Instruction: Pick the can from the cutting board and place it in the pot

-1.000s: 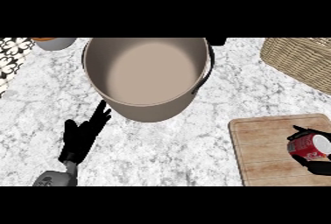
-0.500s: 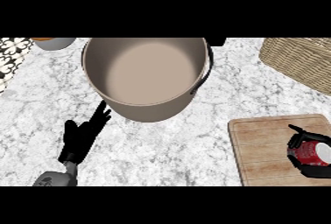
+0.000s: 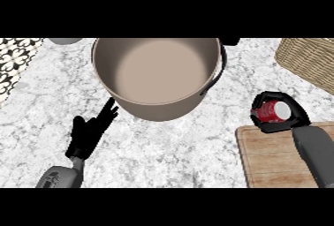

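Note:
A red can [image 3: 271, 112] with a white top is held in my right hand [image 3: 290, 115], whose fingers curl round it. The can hangs just beyond the far edge of the wooden cutting board [image 3: 274, 159], to the right of the pot. The large grey pot [image 3: 157, 73] stands at the middle back, its inside bare. My left hand [image 3: 90, 131] rests open on the marble counter to the lower left of the pot, fingers straight and pointing toward it.
A wicker basket [image 3: 312, 62] sits at the back right corner. A patterned tile strip [image 3: 14, 62] runs along the left edge, with a grey round object [image 3: 64, 41] at the back left. A black pot handle [image 3: 214, 79] sticks out on the pot's right side.
My right hand has lifted the can off the cutting board and carried it up and left, toward the pot. The view has shifted a little. My left hand stays where it was.

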Motion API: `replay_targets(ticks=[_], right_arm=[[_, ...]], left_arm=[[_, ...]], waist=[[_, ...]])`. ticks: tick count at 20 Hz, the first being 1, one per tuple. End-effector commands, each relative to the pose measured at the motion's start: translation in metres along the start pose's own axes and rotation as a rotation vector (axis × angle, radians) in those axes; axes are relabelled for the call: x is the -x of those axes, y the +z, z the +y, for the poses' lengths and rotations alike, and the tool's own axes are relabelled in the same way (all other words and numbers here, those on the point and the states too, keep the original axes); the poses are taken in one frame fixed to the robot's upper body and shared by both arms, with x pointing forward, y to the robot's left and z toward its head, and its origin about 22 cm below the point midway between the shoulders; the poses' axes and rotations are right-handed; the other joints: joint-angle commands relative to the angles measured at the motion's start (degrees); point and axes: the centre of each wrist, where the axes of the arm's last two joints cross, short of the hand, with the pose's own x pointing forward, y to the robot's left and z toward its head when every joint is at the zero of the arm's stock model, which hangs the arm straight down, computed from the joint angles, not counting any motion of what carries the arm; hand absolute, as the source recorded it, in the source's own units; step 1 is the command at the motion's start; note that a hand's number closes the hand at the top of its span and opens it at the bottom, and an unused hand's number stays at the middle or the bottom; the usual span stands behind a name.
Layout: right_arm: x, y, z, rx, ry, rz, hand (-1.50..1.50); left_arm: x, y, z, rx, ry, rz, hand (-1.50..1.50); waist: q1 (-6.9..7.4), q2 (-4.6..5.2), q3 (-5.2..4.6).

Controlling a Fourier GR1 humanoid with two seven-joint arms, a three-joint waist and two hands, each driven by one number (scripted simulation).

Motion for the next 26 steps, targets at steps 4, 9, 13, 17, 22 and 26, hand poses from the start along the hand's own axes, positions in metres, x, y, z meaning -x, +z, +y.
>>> replay_targets(ticks=[4, 9, 13, 17, 22, 26], right_arm=[[-0.013, -0.042, 0.009, -0.024, 0.121, -0.128, 1.5], [-0.046, -0.08, 0.008, -0.029, 0.247, -0.186, 1.5], [-0.048, -0.082, 0.011, -0.007, 0.309, -0.245, 1.5], [-0.101, -0.122, 0.009, 0.018, 0.405, -0.266, 1.5], [-0.139, -0.15, 0.037, -0.001, 0.451, -0.265, 1.5], [-0.168, -0.169, 0.063, -0.03, 0.509, -0.262, 1.5]], left_arm=[[0.001, -0.001, -0.015, -0.001, -0.001, -0.015, 0.0], [-0.004, -0.011, -0.007, -0.015, 0.019, -0.009, 0.0], [0.012, 0.02, -0.002, -0.017, 0.009, 0.005, 0.0], [0.013, 0.018, -0.005, -0.032, 0.02, 0.001, 0.0], [0.004, 0.021, 0.01, -0.021, 0.026, 0.025, 0.0], [0.006, 0.004, 0.017, -0.034, 0.021, 0.012, 0.0]], waist=[[-0.62, 0.0, 0.07], [-1.92, -0.35, -0.06], [-2.23, -0.77, -0.09], [-2.71, -1.09, -0.15], [-3.45, -1.41, -0.18], [-3.57, -1.16, -0.18]])
